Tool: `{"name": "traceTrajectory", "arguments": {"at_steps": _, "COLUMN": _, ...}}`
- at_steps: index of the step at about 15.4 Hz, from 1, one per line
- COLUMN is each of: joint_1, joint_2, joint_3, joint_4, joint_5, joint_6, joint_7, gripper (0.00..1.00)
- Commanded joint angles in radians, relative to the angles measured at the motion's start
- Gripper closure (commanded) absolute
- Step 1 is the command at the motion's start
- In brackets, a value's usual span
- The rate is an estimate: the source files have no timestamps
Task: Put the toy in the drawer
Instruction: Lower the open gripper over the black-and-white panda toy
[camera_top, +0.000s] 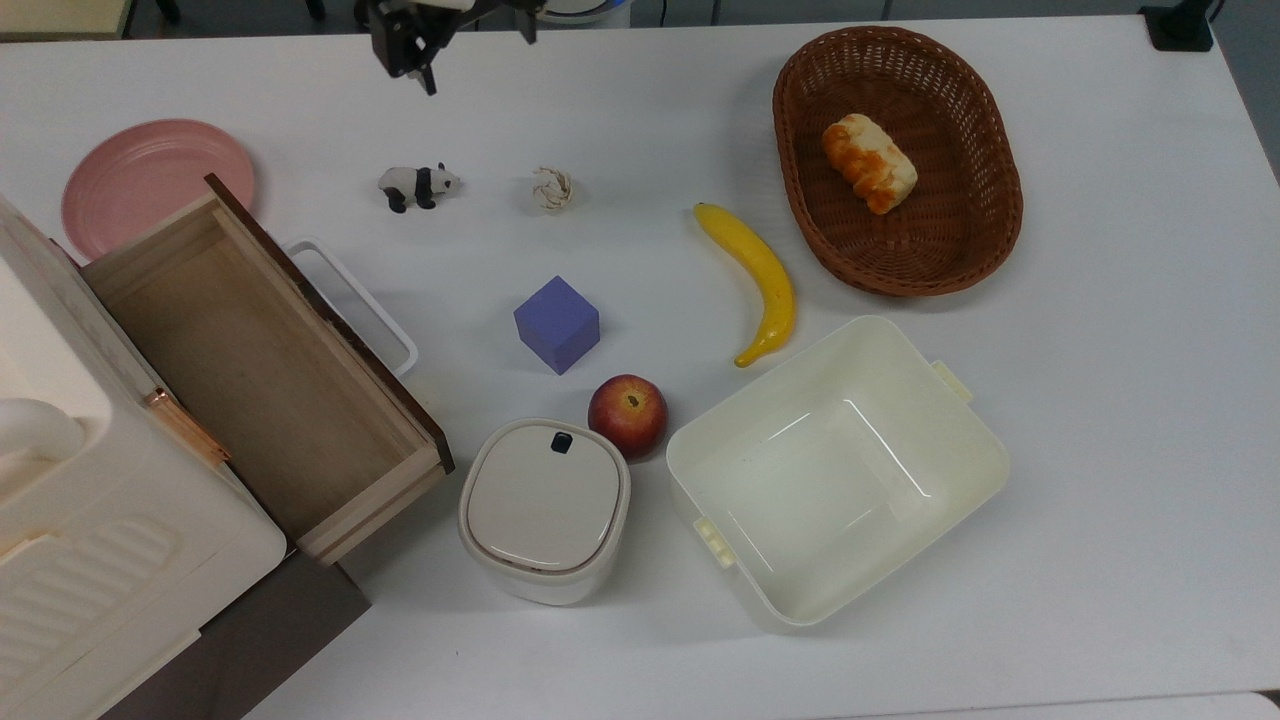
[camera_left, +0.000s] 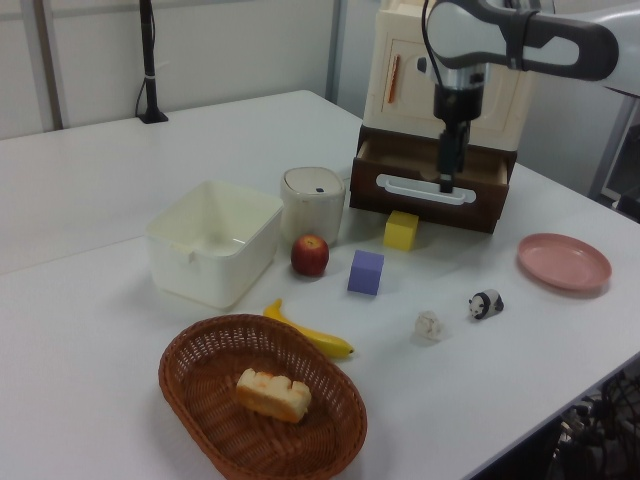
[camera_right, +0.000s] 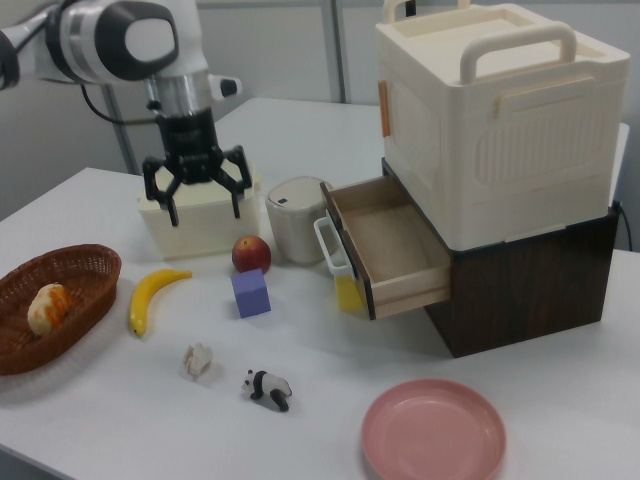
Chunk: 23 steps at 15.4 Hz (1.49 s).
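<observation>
The toy, a small black-and-white panda, stands on the white table between the pink plate and the woven ball. The drawer is pulled out of the cream cabinet, empty, with a dark front and a white loop handle. My gripper hangs open in the air, holding nothing. It is at the top view's upper edge, beyond the panda and well above the table. In the left view it is edge-on in front of the drawer.
A woven ball, purple cube, apple and banana lie mid-table. A brown basket holds bread. A cream tub, lidded pot, pink plate and yellow block stand around.
</observation>
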Motion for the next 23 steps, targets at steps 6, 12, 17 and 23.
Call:
{"name": "traceTrajectory", "arguments": {"at_steps": 6, "joint_1": -0.026, "joint_2": -0.237, "joint_3": 0.04, "joint_4": -0.465, "joint_5": -0.072, "joint_6": 0.335, "joint_7": -0.184, "gripper": 0.0}}
{"name": "traceTrajectory", "arguments": {"at_steps": 12, "joint_1": -0.05, "joint_2": -0.193, "joint_3": 0.005, "joint_4": -0.485, "joint_5": -0.191, "joint_6": 0.352, "joint_7": -0.421, "gripper": 0.0}}
{"name": "traceTrajectory", "arguments": {"at_steps": 17, "joint_1": -0.086, "joint_2": -0.08, "joint_3": -0.003, "joint_4": -0.485, "joint_5": -0.23, "joint_6": 0.46, "joint_7": -0.486, "gripper": 0.0}}
{"name": "traceTrajectory", "arguments": {"at_steps": 23, "joint_1": -0.089, "joint_2": 0.003, "joint_3": -0.002, "joint_4": -0.484, "joint_5": -0.231, "joint_6": 0.505, "joint_7": -0.586, "gripper": 0.0}}
